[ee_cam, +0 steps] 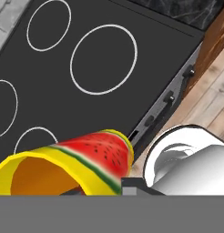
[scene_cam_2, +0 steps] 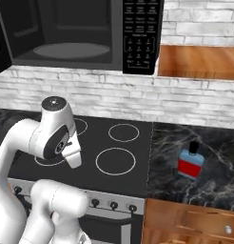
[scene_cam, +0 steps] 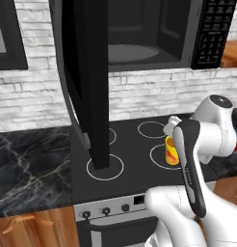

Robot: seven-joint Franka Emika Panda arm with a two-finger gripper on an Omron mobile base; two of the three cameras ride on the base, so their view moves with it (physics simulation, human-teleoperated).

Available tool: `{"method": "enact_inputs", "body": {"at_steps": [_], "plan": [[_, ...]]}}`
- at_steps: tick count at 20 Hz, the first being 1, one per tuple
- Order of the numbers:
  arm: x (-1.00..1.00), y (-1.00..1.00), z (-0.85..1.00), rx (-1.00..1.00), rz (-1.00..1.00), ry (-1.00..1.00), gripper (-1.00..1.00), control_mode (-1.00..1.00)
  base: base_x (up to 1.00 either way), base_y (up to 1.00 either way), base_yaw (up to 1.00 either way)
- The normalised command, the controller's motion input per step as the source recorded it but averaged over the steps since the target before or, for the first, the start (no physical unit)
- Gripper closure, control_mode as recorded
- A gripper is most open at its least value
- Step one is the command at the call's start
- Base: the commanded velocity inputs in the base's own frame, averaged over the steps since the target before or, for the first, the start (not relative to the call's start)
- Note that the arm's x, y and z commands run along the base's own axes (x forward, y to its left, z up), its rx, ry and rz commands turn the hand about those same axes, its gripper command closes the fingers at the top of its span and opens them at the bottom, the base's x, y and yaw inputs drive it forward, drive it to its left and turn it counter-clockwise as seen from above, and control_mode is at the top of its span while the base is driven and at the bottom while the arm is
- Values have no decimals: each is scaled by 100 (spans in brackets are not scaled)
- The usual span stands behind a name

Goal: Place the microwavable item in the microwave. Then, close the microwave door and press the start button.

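**Cup held above the stove, microwave open**

The gripper (ee_cam: 102, 189) is clenched on the yellow cup (ee_cam: 68, 161), whose side shows a red watermelon pattern with a green band. In the left base view the cup (scene_cam: 172, 150) hangs over the right front burner ring of the black stove (scene_cam: 130, 169), partly hidden by the arm. The microwave (scene_cam: 154, 34) above stands open, its turntable (scene_cam_2: 71, 50) bare, and the door (scene_cam: 89, 77) swung out to the left. A blue-and-red bottle (scene_cam_2: 190, 163) stands on the marble counter (scene_cam_2: 204, 143) right of the stove
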Motion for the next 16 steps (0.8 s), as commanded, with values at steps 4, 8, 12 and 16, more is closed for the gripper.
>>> {"method": "enact_inputs", "body": {"at_steps": [4,8,12,16], "plan": [[0,0,0,0,0,0,100,100,38,14,10],[0,0,0,0,0,0,100,100,14,1,9],[0,0,0,0,0,0,100,100,33,0,11],[0,0,0,0,0,0,100,100,19,0,9]]}}
